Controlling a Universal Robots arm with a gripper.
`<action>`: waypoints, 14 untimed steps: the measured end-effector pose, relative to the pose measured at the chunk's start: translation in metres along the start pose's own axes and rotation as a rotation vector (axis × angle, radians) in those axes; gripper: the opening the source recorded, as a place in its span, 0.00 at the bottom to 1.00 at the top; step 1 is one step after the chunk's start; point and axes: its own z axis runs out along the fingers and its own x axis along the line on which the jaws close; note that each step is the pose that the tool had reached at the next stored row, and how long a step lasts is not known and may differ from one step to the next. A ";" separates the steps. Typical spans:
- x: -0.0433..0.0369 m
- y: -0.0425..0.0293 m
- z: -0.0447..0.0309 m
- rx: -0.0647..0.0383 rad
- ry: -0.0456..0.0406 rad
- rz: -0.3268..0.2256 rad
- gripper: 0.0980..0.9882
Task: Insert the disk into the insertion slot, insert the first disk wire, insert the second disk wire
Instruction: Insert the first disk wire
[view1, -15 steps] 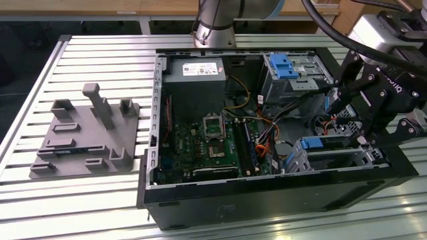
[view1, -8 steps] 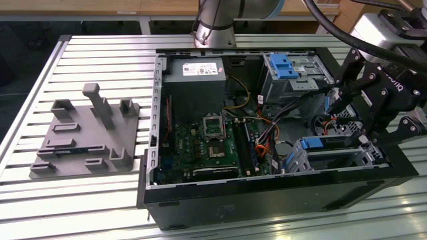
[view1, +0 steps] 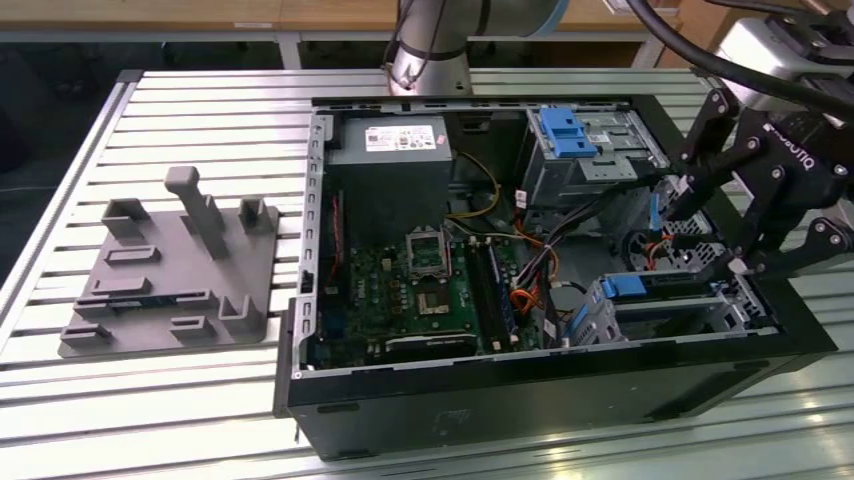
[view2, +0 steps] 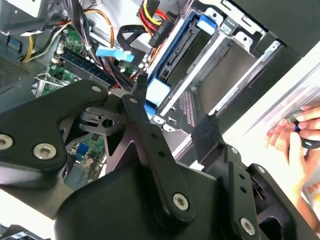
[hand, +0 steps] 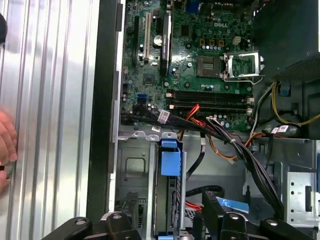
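Noting gripper (view1: 710, 235) at 3 o'clock in the exterior view, hanging over the open computer case (view1: 534, 395), just above the insertion slot (view1: 727, 312). Seeing fingers (view2: 141, 87) spread wide in the second wrist view, gripping nothing, clear of the metal below. Finding the disk (view1: 657, 285) sitting inside the insertion slot, at 4 o'clock of the case in the exterior view, with its blue carrier tab (hand: 170, 159) poking out toward the motherboard (view1: 427, 290). Seeing the same disk edge-on between the fingertips in the first wrist view. Spotting red and orange wires (view2: 156, 22) and a black cable with blue tag (view2: 116, 53) bunching just beside the disk's blue end; not able to tell whether any plug is seated. Logging taller grey bay with blue latch (view1: 577, 135) at 1 o'clock of the case. Logging grey fixture (view1: 174, 270) at 9 o'clock on the slatted table (view1: 200, 110), well apart from the gripper. Catching a person's hand (view2: 299, 150) beside the case, over the table.
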 end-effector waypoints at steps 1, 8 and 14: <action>-0.0025 -0.0001 0.0002 0.000 0.0105 0.001 0.60; -0.0080 -0.0005 0.0015 0.014 0.0218 0.039 0.60; -0.0171 -0.0009 0.0048 0.019 0.0376 0.065 0.60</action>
